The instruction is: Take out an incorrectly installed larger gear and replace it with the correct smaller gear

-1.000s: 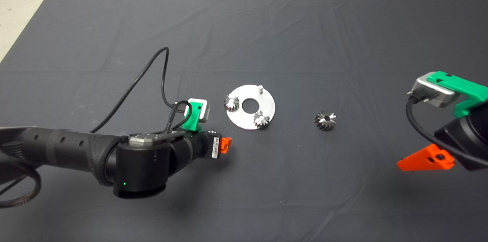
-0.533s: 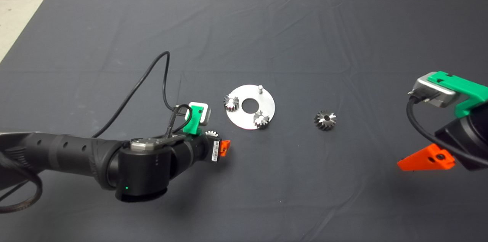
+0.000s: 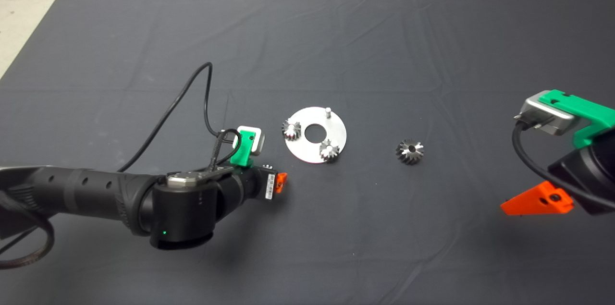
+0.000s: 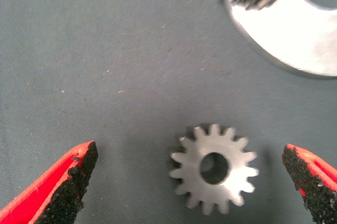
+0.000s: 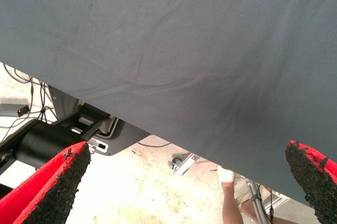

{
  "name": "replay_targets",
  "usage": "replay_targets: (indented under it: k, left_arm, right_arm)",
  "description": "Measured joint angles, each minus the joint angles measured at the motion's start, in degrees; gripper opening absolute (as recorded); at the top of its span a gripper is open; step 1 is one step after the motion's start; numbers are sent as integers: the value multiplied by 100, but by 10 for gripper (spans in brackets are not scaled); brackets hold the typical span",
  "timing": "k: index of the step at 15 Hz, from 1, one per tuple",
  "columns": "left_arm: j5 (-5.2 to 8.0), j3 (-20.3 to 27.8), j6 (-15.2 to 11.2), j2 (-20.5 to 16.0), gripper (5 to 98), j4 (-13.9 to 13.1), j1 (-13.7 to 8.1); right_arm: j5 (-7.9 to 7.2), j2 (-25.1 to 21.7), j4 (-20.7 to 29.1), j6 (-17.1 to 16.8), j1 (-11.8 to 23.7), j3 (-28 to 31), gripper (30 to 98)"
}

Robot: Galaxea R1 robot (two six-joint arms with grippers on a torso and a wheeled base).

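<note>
The smaller gear (image 4: 213,168), silvery with a dark centre hole, lies flat on the mat between my left gripper's (image 4: 189,153) open fingers (image 4: 68,187). In the head view only its edge (image 3: 267,166) shows beside the left gripper (image 3: 274,174), just left of the round steel plate (image 3: 336,127). The plate carries two small gears (image 3: 291,129) (image 3: 329,150) and a bare pin (image 3: 327,112). The larger gear (image 3: 410,151), a dark bevel gear, lies on the mat to the right of the plate. My right gripper (image 3: 538,201) waits open at the lower right edge.
The dark mat (image 3: 307,31) covers the table. A black cable (image 3: 192,84) loops from the left wrist. The right wrist view shows the mat's edge, the floor beyond and a person's leg (image 5: 231,203). The plate's rim (image 4: 295,40) shows in the left wrist view.
My left gripper has shifted slightly over the smaller gear, so less of that gear shows in the head view than half a second ago. The right arm has not moved.
</note>
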Motion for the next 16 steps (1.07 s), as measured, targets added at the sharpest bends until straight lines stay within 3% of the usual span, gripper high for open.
replay_targets:
  k: [13, 16]
  left_arm:
    - [0, -88, 87, 3, 898, 110, 116]
    - [0, -88, 83, 61, 847, 110, 123]
  right_arm:
    - [-2, 1, 1, 0, 0, -38, 977]
    - [0, 0, 0, 5, 0, -38, 977]
